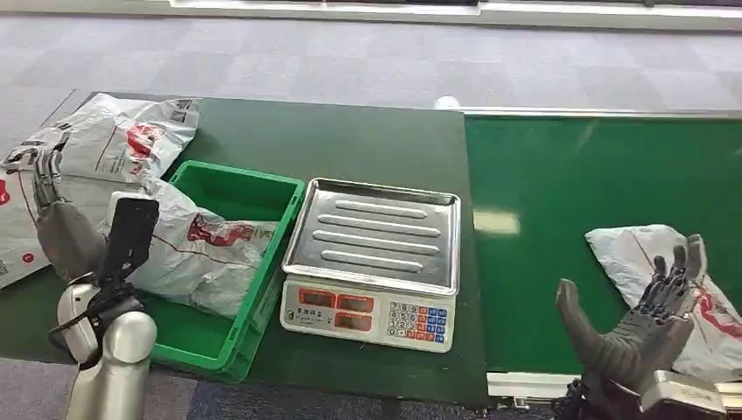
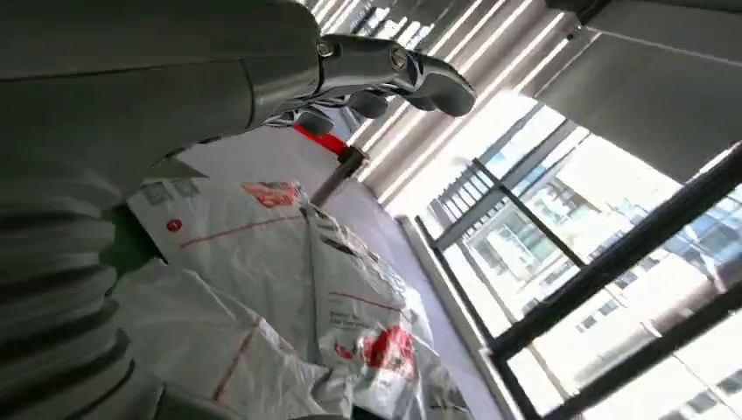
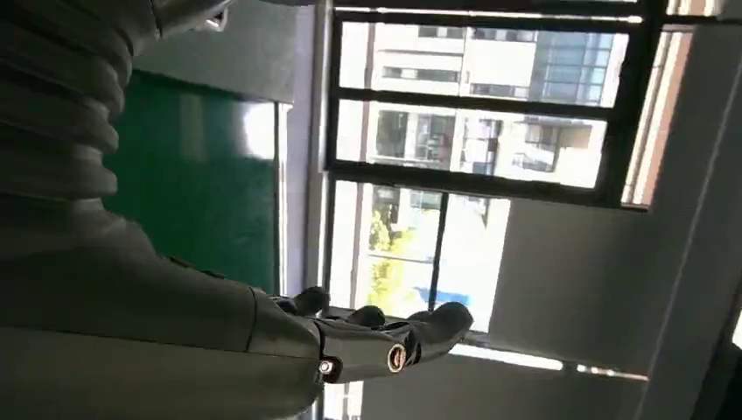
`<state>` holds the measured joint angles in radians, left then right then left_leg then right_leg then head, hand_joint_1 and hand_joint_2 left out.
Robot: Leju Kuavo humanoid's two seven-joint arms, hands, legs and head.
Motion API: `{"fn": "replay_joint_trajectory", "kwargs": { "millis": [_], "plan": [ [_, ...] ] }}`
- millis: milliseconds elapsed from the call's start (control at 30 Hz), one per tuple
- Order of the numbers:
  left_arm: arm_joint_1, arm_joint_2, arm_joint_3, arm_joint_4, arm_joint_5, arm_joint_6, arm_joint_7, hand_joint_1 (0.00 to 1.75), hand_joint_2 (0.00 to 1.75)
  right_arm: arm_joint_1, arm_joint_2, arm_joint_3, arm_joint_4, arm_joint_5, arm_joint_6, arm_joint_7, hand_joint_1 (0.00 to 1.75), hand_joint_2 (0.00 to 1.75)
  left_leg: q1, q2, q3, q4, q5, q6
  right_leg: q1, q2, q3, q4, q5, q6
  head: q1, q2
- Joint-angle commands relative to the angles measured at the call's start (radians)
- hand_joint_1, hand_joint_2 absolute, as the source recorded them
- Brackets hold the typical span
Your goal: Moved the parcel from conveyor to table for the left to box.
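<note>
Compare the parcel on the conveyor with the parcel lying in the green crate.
The conveyor parcel lies fairly flat on the green belt, partly behind the open right hand; the crate parcel is crumpled and drapes over the green crate rim. The conveyor parcel sits at the right of the weighing scale; the crate parcel sits at its left, near the left hand. Both are white plastic mailer bags with red print.

A dark green bench [image 1: 385, 149] carries a green crate [image 1: 229, 262] at its left, with a steel-topped scale [image 1: 374, 261] just beside it. White parcels [image 1: 131, 140] lie at the bench's far left corner. Alongside, a brighter green conveyor [image 1: 595, 184] bears one white parcel [image 1: 643, 254], apparently flat, near its right edge.
</note>
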<state>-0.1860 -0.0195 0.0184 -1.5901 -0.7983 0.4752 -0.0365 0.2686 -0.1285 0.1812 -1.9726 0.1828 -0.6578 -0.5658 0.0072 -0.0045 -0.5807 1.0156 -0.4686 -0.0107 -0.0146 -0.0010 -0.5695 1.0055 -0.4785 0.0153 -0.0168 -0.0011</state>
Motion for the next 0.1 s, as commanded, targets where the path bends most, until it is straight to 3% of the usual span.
{"fn": "replay_joint_trajectory", "kwargs": {
  "millis": [33,100],
  "plan": [
    [0.458,0.108,-0.285,-0.483,0.514,0.0,-0.523,0.0,1.75,0.126,-0.14,0.158,0.078,-0.228,0.155,-0.051,0.0,1.75,0.0,0.005,0.007,-0.004,-0.004,0.001,0.001,0.005,0.006,-0.005,-0.002,-0.001,0.0,0.0],
    [0.546,0.187,-0.338,-0.515,0.588,-0.011,-0.566,0.0,1.75,0.142,-0.181,0.179,0.083,-0.256,0.133,-0.051,0.0,1.75,0.0,0.006,0.005,-0.002,-0.007,0.0,0.0,0.006,0.004,-0.003,-0.003,-0.001,0.0,0.0]
  ]
}}
